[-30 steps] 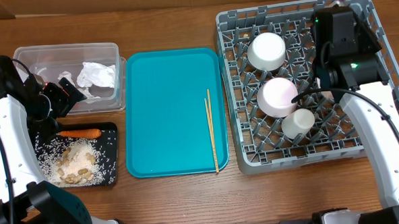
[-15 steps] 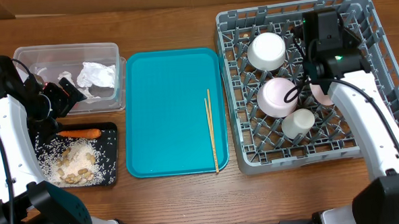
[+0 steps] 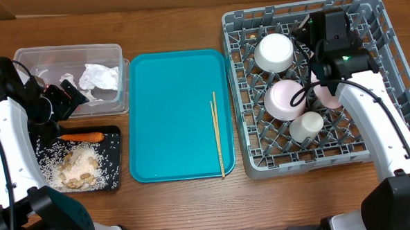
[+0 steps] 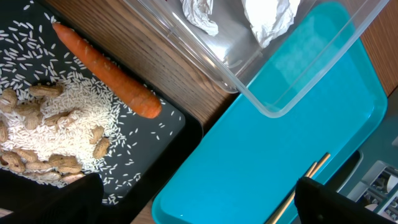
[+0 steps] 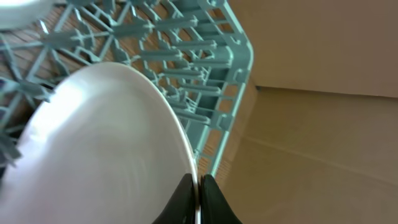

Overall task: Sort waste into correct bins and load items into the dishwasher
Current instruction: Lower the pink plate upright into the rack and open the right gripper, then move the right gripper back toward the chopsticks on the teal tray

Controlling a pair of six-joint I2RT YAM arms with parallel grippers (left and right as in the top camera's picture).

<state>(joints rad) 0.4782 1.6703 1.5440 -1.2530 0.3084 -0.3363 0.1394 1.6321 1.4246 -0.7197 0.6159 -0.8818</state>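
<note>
My right gripper (image 5: pixel 198 194) is shut on the rim of the white/pinkish plate (image 5: pixel 106 143), held on edge among the pegs of the grey dish rack (image 3: pixel 374 24); the plate shows pink beside the arm (image 3: pixel 331 98). Two white bowls (image 3: pixel 273 52) (image 3: pixel 285 99) and a white cup (image 3: pixel 306 126) sit in the rack. Chopsticks (image 3: pixel 218 139) lie on the teal tray (image 3: pixel 170 116). My left gripper (image 4: pixel 199 205) is open and empty, over the gap between black tray and clear tub. Tissue (image 3: pixel 98 76) lies in the clear tub (image 3: pixel 67 49). A carrot (image 4: pixel 106 78) and rice with scraps (image 3: pixel 75 166) lie in the black tray (image 3: pixel 114 136). I cannot make out the red wrapper.
The teal tray fills the table's middle, between the bins on the left and the rack on the right. Bare wood table (image 3: pixel 187 19) runs along the back and front edges. A second crumpled piece (image 4: pixel 199 14) lies in the clear tub.
My right arm has swung left and back over the rack, bringing the plate into view on edge right of the lower bowl. The left arm has not moved.
</note>
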